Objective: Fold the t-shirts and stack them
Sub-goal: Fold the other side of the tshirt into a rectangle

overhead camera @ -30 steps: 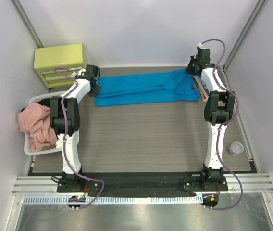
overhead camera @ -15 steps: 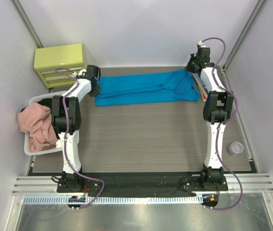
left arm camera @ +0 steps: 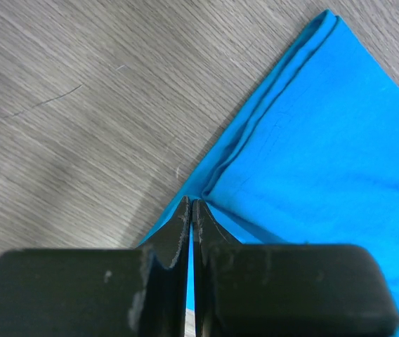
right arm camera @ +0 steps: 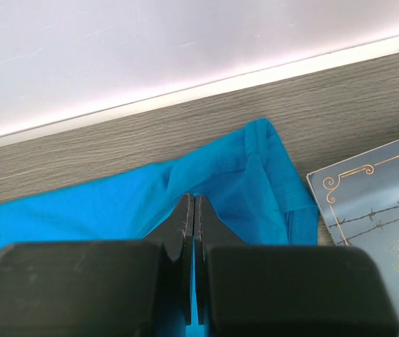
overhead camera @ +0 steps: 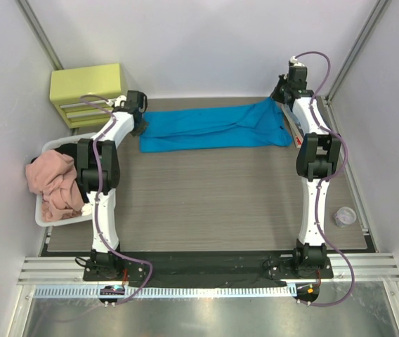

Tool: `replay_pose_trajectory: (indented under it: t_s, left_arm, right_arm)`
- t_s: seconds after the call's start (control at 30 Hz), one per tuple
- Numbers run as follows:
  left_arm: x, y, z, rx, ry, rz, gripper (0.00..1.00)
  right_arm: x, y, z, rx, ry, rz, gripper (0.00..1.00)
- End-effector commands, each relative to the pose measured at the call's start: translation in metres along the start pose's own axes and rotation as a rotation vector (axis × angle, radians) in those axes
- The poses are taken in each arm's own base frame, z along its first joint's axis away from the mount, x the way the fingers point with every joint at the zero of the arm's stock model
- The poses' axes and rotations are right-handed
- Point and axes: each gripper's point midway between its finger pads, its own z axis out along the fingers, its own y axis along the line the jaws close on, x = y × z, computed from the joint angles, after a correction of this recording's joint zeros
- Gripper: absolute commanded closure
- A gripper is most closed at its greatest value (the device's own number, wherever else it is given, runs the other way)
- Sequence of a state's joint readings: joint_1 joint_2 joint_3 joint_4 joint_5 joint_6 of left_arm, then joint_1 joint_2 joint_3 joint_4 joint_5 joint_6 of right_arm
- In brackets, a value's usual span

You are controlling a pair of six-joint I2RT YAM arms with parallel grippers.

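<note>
On far side of surface (overhead camera: 213,200), turquoise t-shirt (overhead camera: 206,130) lies stretched out. The left claw (left arm camera: 190,214) is closed, pinching one corner; right claw (right arm camera: 194,210) is closed, pinching the opposite end.

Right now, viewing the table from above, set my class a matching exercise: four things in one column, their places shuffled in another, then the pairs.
Things:
1 turquoise t-shirt
2 pink t-shirt
3 yellow-green drawer unit
4 book

Places:
A in the white basket
B in the far-left corner
C beside the shirt's right end
D spread along the table's far edge

Pairs: 1-D, 2-A, 3-B, 4-C
</note>
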State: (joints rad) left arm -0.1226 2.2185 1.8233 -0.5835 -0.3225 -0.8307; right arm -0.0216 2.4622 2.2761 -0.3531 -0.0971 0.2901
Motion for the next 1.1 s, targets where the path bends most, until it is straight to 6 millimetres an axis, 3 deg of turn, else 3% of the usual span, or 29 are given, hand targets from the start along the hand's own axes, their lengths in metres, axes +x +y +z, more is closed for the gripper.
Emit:
replay_pose_trajectory:
  t_s: [0.0,0.47,0.8,1.07]
  left_arm:
    - [-0.019,-0.005,0.003,0.002,-0.054,-0.014,1.00]
    - [-0.027,-0.017,-0.011,0.061,-0.057,-0.044,1.00]
    - [-0.028,-0.024,-0.004,0.071,-0.051,-0.050,1.00]
    - [-0.032,-0.029,-0.001,0.070,-0.059,-0.039,0.99]
  right_arm:
    - [-0.034,0.006,-0.005,-0.002,-0.100,-0.019,0.99]
    - [-0.057,-0.003,-0.035,0.008,-0.160,-0.021,0.99]
    - [-0.062,-0.006,-0.035,0.005,-0.174,-0.004,0.99]
    - [-0.050,-0.001,-0.020,-0.042,-0.148,0.023,0.99]
